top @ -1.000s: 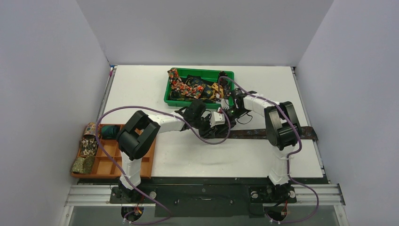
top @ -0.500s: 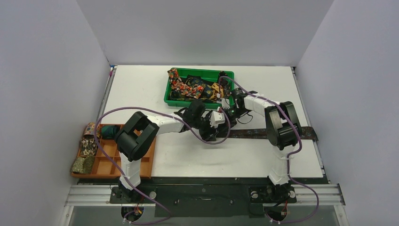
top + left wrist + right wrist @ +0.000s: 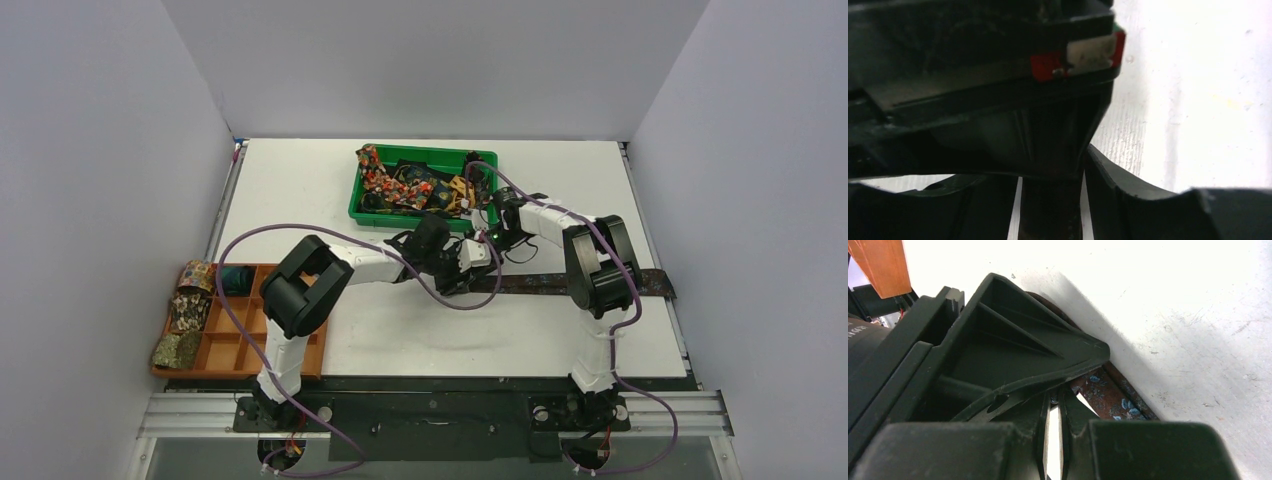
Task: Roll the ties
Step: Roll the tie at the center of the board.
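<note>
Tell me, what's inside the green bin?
A tangled pile of ties fills the green bin: red floral, dark and gold patterns. Whatever lies beneath the pile is covered.

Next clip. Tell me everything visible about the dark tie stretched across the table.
The dark tie lies flat, unrolled, on the white table, running left-right on the near side of the green bin. Fabric looks woven, brown-black with small blue flecks. Its wider end points right; the right arm crosses above it. The left gripper and right gripper meet at its narrow end; the right one appears to grip it.
</note>
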`<state>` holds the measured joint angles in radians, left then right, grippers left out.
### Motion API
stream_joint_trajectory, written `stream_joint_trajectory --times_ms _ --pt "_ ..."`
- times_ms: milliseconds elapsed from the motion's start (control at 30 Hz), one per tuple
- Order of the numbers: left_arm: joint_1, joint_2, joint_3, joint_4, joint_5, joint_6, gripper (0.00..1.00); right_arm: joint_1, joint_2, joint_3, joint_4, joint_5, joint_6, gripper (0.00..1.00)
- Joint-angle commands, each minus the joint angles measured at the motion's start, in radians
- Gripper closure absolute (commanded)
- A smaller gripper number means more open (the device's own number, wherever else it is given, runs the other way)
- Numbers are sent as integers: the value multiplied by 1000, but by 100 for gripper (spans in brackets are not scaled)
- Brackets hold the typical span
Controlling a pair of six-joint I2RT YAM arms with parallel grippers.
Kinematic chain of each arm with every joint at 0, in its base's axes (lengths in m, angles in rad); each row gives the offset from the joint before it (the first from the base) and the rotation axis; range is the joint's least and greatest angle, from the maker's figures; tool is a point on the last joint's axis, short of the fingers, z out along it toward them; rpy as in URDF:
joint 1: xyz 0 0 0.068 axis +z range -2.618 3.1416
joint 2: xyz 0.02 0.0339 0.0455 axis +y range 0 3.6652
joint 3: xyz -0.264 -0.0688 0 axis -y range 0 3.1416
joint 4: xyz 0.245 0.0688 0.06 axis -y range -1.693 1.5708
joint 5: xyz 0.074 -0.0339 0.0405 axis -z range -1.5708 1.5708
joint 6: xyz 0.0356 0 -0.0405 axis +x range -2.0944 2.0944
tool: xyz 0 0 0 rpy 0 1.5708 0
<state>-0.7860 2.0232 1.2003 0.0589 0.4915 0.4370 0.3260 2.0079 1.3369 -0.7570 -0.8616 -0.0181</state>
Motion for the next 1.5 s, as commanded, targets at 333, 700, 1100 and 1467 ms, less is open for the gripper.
stream_joint_trajectory --times_ms 333,700,1100,1467 --pt "7 -22 -47 -166 12 118 65 -90 1 -27 -26 113 -17 100" --pt "58 -89 -88 -61 77 29 40 -32 68 -18 -24 278 -49 100" --pt "74 -140 -119 24 137 23 47 -16 46 -54 -8 315 -70 100" --pt "9 -76 -1 95 133 -41 60 -10 37 -51 -12 269 -81 100"
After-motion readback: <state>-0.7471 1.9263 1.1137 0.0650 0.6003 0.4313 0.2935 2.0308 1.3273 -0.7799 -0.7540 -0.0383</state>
